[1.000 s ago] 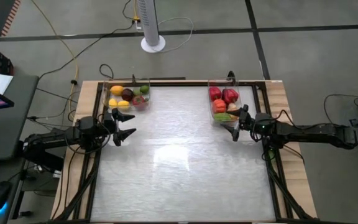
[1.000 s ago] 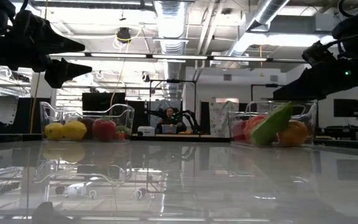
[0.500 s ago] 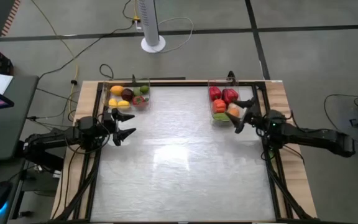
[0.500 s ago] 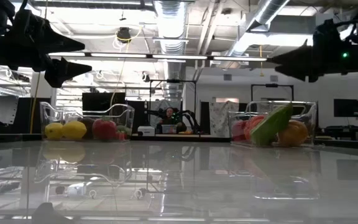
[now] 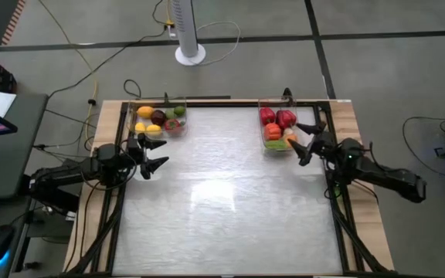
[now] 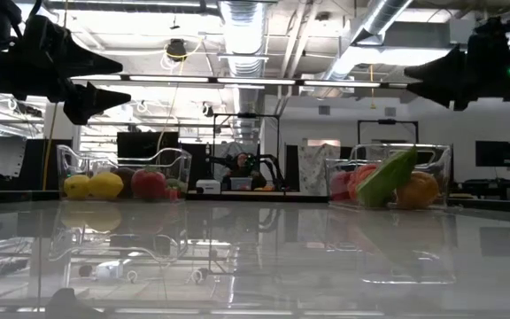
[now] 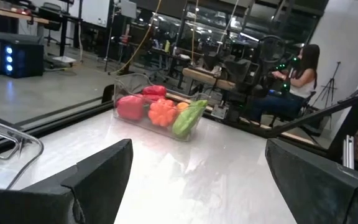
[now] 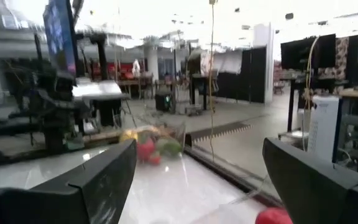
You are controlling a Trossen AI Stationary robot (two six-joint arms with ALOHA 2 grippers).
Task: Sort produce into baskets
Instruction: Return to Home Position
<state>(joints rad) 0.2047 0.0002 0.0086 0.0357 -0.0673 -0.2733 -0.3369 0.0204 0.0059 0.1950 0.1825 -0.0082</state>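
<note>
Two clear plastic baskets stand at the table's far side. The left basket (image 5: 159, 120) holds yellow lemons, a dark purple piece, a green lime and red pieces. The right basket (image 5: 278, 129) holds red peppers, an orange piece and a green cucumber (image 6: 386, 177) that leans on the others. My left gripper (image 5: 156, 155) is open and empty, in the air just near of the left basket. My right gripper (image 5: 307, 143) is open and empty, in the air at the right basket's right side.
A white fan base (image 5: 190, 54) and cables lie on the floor beyond the table. A person sits at a desk in the room behind (image 7: 294, 81). The table's middle (image 5: 222, 193) is bare, glossy surface.
My right gripper has risen and drawn back toward the table's right edge, away from the right basket, and has turned. The cucumber stays leaning in the right basket. My left gripper has kept still.
</note>
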